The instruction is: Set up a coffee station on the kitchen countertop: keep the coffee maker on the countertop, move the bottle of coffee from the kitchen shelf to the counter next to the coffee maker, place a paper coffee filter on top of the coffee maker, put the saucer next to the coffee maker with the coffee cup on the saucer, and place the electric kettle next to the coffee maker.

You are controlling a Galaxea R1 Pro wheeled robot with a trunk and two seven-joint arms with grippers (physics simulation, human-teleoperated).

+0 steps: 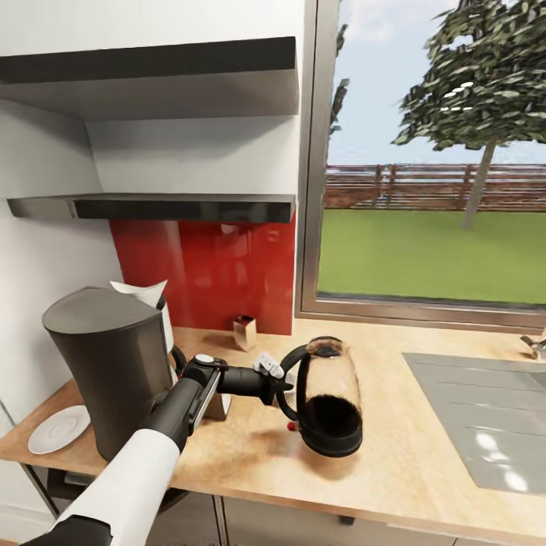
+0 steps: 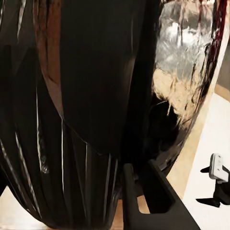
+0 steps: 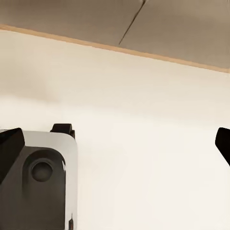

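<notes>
Light-wood kitchen countertop (image 1: pixel 425 462), left hand (image 1: pixel 284 385) clamped on electric kettle (image 1: pixel 331 394) handle; kettle roughly upright, base toward countertop

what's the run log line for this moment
left gripper: shut on electric kettle handle | kettle: roughly upright, above kitchen countertop | coffee maker: on counter | saucer: beside it

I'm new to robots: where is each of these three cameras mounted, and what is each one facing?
Head view: on the robot's head, looking forward and down at the kitchen countertop; its left arm reaches out with the left gripper at the electric kettle, which is held roughly upright, beside the coffee maker.
Left wrist view: near the left gripper, pressed close to the kettle's dark glass.
Right wrist view: near the right gripper, fingertips spread, facing a pale surface.
Shared: head and left wrist views both see the kettle.
</notes>
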